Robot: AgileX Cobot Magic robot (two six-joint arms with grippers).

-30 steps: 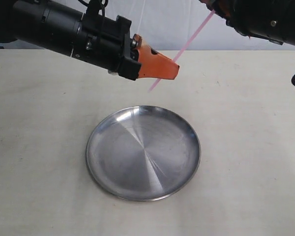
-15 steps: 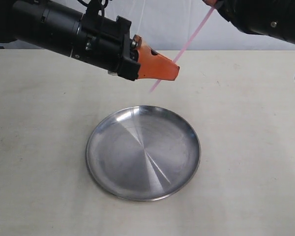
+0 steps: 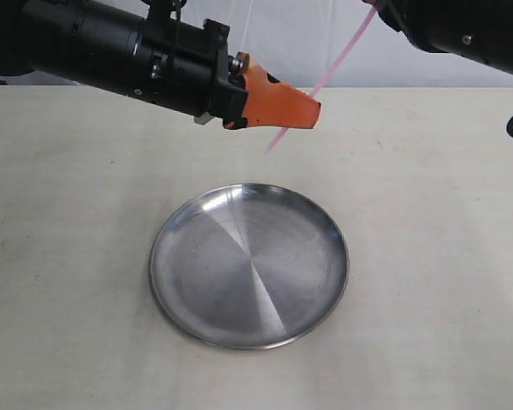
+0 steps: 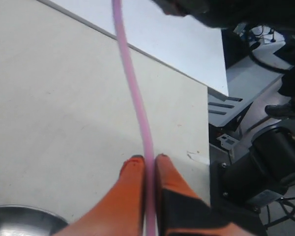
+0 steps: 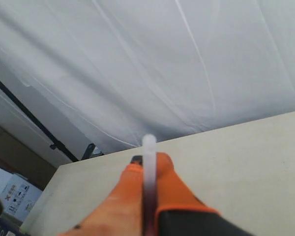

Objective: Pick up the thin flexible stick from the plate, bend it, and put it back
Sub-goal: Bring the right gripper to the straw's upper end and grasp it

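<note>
I have the left claw [image 4: 148, 158] and right claw [image 5: 148, 160] both clamped on the stick [image 3: 338, 55], which slants down past the left toward the plate [image 3: 250, 265].

Thin pink stick [image 3: 335, 56] slanting in the air above, slightly bowed, empty shiny steel plate [image 3: 249, 266] on table

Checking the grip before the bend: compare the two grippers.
The left gripper clamps the stick near its lower end; the right gripper clamps its upper end. The left hangs lower, nearer the plate; the right is higher, mostly cut off in the exterior view. Both are orange and shut on the stick.
</note>
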